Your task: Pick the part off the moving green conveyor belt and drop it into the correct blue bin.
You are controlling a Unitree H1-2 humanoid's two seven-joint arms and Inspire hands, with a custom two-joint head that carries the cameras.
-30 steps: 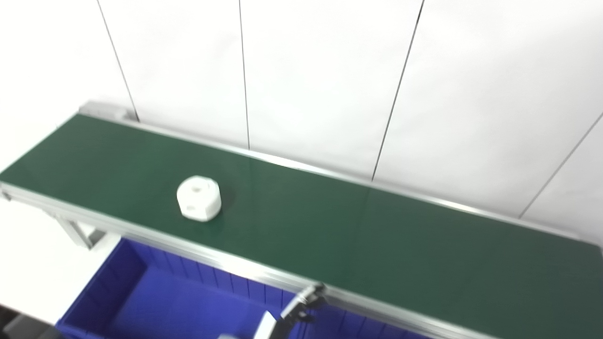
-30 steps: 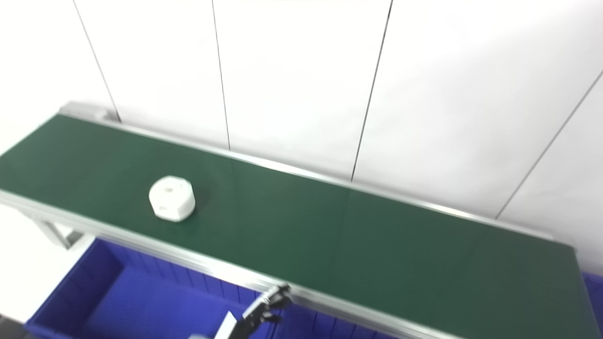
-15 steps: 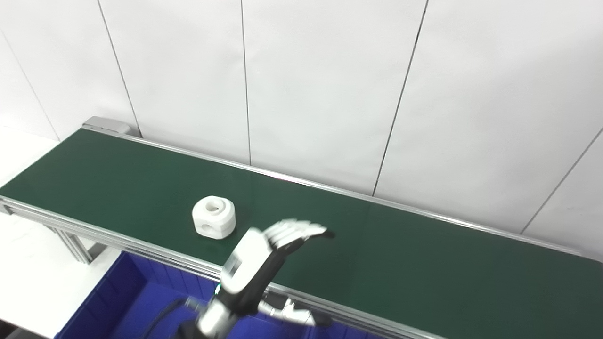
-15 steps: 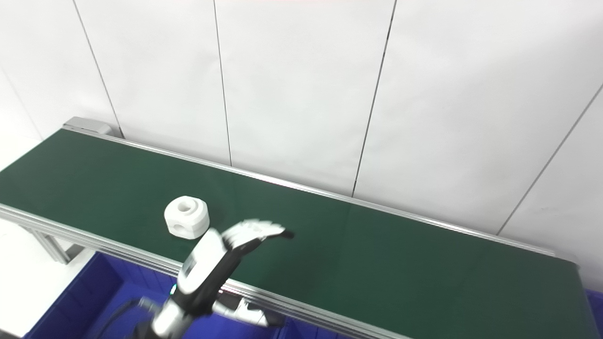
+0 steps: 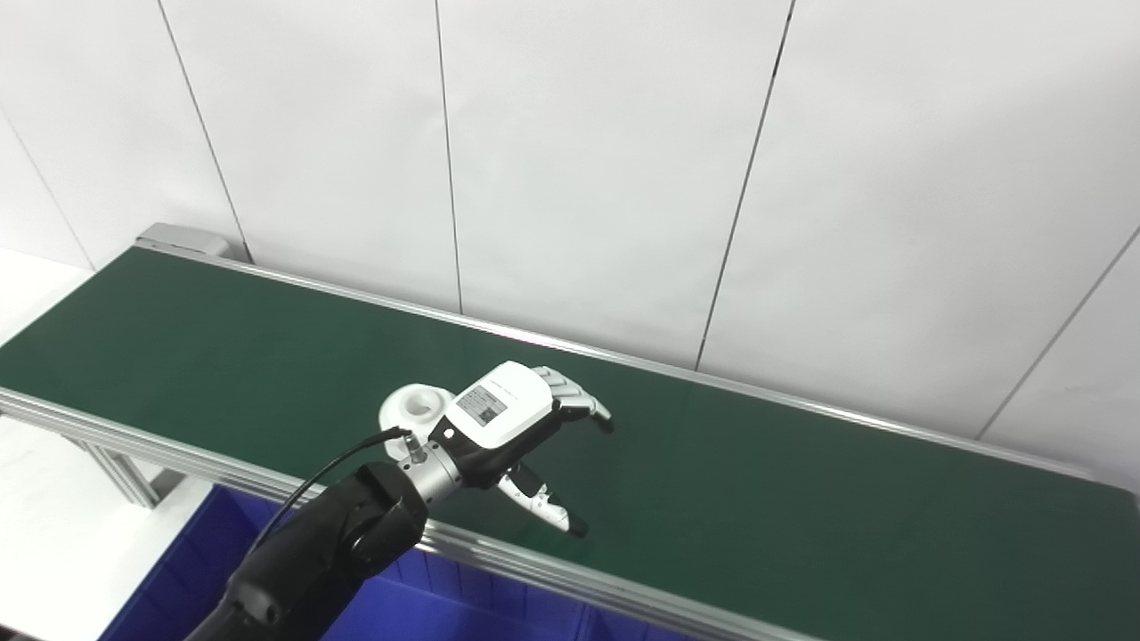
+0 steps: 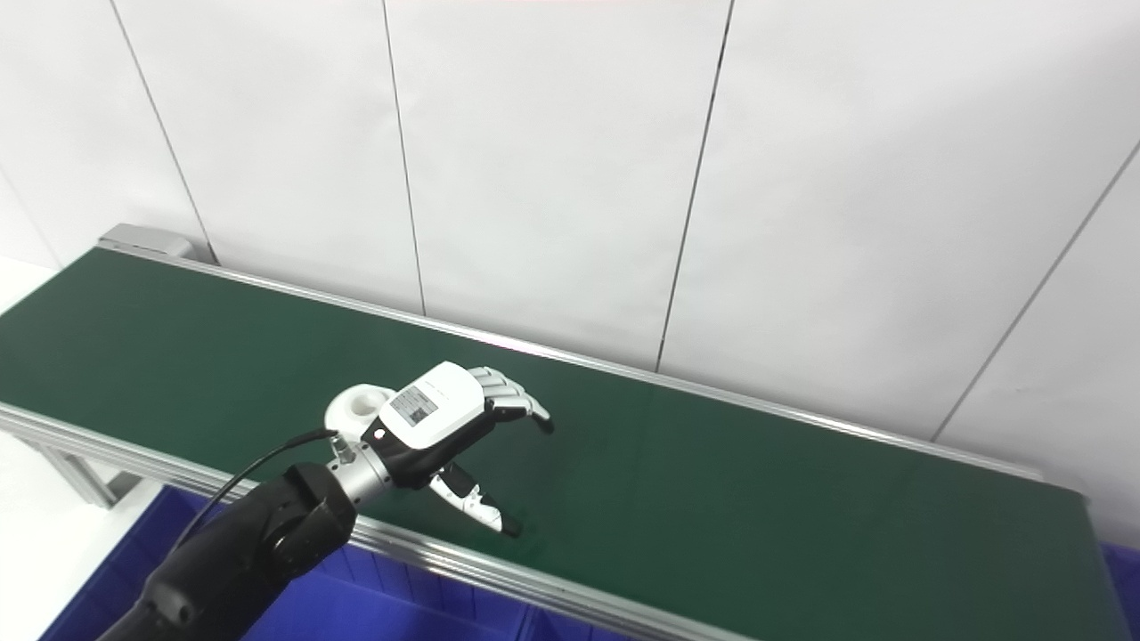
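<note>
A white round part (image 5: 412, 409) with a hole in its top lies on the green conveyor belt (image 5: 802, 499), left of centre; it also shows in the right eye view (image 6: 356, 406). My left hand (image 5: 517, 427) hovers over the belt just right of the part and partly hides it. The hand is open, with its fingers spread and its thumb pointing down to the right, and it holds nothing. I cannot tell whether it touches the part. A blue bin (image 5: 178, 579) sits below the belt's near edge. My right hand is not in view.
The belt runs from upper left to lower right with aluminium side rails (image 5: 570, 570). A white panelled wall (image 5: 579, 160) stands right behind it. More blue bin shows along the bottom edge (image 6: 427, 614) and at the far right (image 6: 1124, 570).
My left arm has risen from below the belt's near edge and reached out over the belt beside the part. The part has travelled a little to the right. The camera has shifted slightly.
</note>
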